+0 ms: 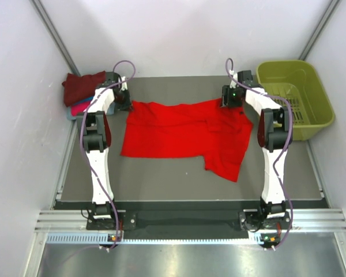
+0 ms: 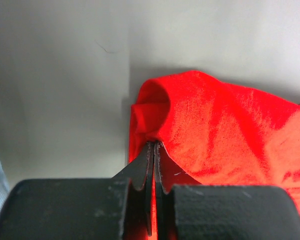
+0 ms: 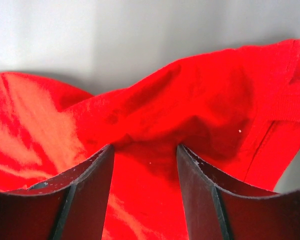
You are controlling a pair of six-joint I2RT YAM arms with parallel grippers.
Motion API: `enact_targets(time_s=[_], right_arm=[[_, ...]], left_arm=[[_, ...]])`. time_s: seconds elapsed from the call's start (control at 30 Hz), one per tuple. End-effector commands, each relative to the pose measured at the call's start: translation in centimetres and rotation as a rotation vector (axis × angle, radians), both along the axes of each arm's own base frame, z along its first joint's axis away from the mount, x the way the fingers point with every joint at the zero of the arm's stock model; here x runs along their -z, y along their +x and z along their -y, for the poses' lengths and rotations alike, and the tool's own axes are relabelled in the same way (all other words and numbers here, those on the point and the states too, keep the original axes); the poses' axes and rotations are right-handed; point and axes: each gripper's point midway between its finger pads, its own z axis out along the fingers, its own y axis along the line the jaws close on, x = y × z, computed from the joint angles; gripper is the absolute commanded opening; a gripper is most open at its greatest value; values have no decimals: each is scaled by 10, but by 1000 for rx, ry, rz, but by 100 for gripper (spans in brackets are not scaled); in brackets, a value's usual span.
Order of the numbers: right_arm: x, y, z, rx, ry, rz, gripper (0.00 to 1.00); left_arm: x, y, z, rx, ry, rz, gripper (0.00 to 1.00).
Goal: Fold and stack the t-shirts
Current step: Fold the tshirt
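The bright red t-shirt [image 1: 179, 130] lies spread across the dark table, its right part bunched and hanging toward the front. My left gripper [image 1: 127, 101] is at the shirt's far left corner, shut on a pinch of the red cloth [image 2: 200, 125]; its tips [image 2: 154, 145] meet with fabric between them. My right gripper [image 1: 228, 99] is at the shirt's far right edge, open, its fingers [image 3: 90, 172] set apart over the red cloth [image 3: 200, 95], which lies between them. A folded stack sits at the back left: maroon [image 1: 81, 85] on top, magenta-pink [image 1: 81, 108] and pale blue [image 1: 72, 114] below. I cannot make out the teal one.
The olive-green basket [image 1: 311, 118] stands on the table's back right corner, beside the right arm. White walls enclose the back and both sides. The table [image 1: 161, 179] shows bare dark surface in front of the shirt.
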Motion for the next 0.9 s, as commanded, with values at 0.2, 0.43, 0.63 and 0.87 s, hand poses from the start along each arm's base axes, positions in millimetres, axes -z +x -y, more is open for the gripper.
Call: enact_targets(time_s=[0.2, 0.43, 0.63, 0.87], right_arm=[[3, 18, 2, 32, -33, 22, 54], [5, 19, 26, 92, -54, 11, 57], [10, 15, 53, 133, -100, 0, 57], [14, 18, 67, 141, -127, 4, 57]], left_arm=[[-1, 6, -22, -53, 51, 21, 0], [-4, 9, -38, -100, 107, 29, 0], [2, 6, -47, -120, 143, 11, 0], [14, -12, -59, -137, 179, -52, 1]])
